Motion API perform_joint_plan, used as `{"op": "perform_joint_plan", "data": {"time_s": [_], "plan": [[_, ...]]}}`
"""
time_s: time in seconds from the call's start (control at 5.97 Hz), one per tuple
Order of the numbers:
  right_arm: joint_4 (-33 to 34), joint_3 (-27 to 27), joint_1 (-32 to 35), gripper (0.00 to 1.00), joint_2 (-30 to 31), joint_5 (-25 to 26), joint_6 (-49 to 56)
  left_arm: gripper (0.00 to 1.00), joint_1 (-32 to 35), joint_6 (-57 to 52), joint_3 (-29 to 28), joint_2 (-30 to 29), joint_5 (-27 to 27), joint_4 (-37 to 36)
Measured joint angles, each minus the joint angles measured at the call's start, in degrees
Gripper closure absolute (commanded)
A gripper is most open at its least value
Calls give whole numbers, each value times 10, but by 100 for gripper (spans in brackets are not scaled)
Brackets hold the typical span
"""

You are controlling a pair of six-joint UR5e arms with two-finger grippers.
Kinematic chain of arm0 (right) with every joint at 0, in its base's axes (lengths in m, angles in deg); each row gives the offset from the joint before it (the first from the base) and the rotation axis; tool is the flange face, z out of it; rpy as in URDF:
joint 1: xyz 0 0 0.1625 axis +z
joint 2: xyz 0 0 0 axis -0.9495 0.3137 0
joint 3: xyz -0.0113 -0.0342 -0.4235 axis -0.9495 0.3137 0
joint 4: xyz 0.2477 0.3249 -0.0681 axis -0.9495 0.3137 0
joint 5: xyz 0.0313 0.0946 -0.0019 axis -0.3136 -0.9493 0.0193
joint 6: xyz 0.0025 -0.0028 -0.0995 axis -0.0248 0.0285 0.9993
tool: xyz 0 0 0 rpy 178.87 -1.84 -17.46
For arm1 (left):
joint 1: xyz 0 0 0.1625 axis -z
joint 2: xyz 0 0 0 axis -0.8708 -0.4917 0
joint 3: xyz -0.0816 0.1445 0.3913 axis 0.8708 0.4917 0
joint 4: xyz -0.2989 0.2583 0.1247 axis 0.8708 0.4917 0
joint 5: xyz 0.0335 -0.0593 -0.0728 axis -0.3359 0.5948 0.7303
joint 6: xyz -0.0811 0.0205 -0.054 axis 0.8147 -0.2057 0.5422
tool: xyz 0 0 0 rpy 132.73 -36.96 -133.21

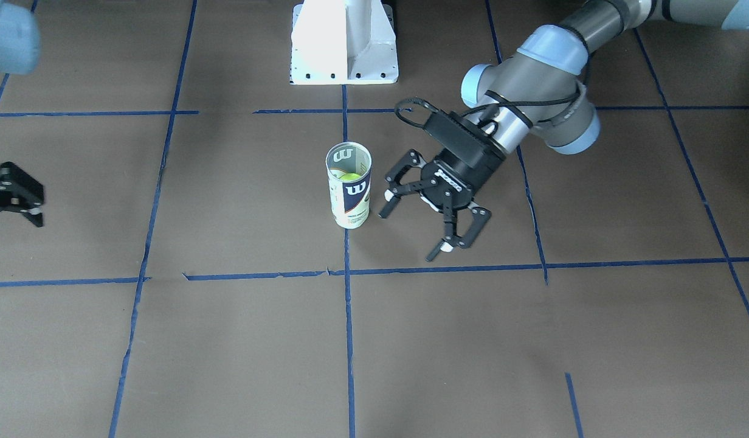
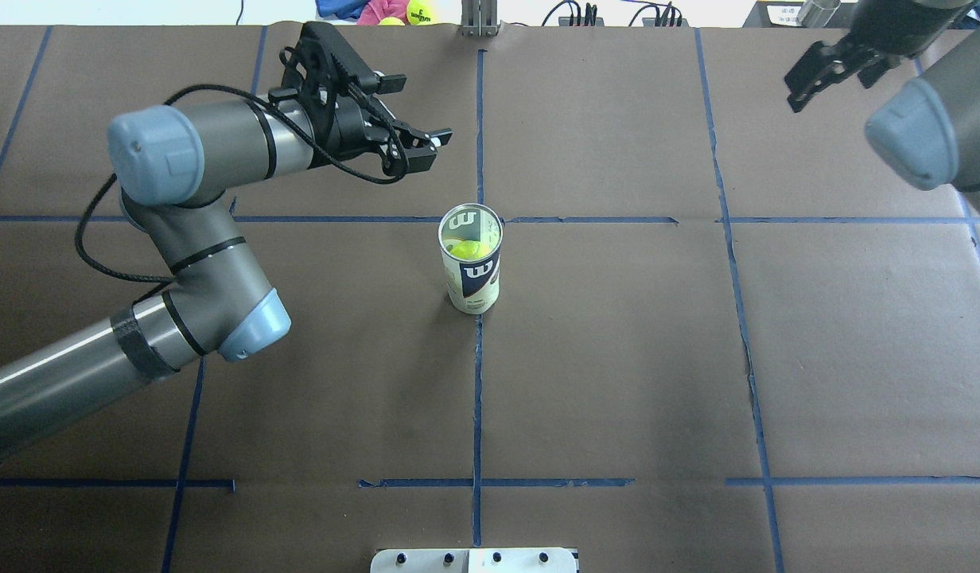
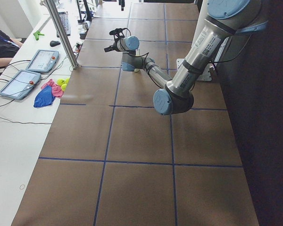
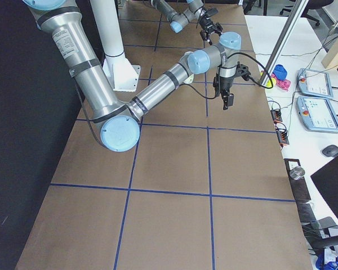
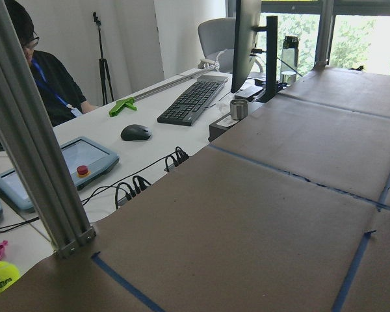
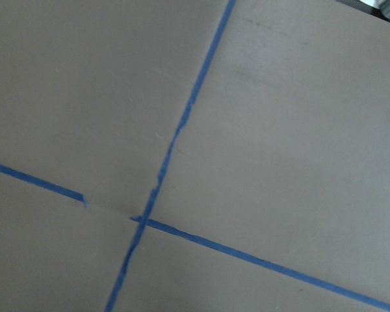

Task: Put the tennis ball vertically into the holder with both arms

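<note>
The holder (image 1: 349, 198) stands upright on the brown table near its middle, open end up; it also shows in the overhead view (image 2: 472, 278). The tennis ball (image 1: 351, 177) sits inside the holder, seen through the open top (image 2: 471, 249). My left gripper (image 1: 411, 234) is open and empty, hovering beside the holder on its far-left side in the overhead view (image 2: 421, 110), not touching it. My right gripper (image 2: 828, 91) is open and empty, high at the far right corner; it shows at the left edge of the front-facing view (image 1: 10, 210).
The white pedestal base (image 1: 344, 42) stands at the robot's edge of the table. A spare tennis ball (image 5: 0, 279), tablets, a keyboard and cables lie on the white desk beyond the far edge. A metal post (image 5: 32, 143) stands at that edge. An operator sits there.
</note>
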Motion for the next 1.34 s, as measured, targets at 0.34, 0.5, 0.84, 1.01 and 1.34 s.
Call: {"op": "perform_joint_plan", "data": {"time_s": [0.34,0.5,0.84,1.01,1.34], "plan": [[-84,0,66,0,119,-35,83,0,60,-78,42,17,34,-153],[-118,-1,97,0,179,-49,110,0,86,-97,48,26,40,-222],[-174,-2,134,0,293,-63,121,0,150,-108,44,35,112,-377],[-186,-3,141,0,333,-65,120,0,185,-108,43,38,171,-454],[-190,-7,155,0,372,-89,118,0,259,-142,37,64,248,-581]]}}
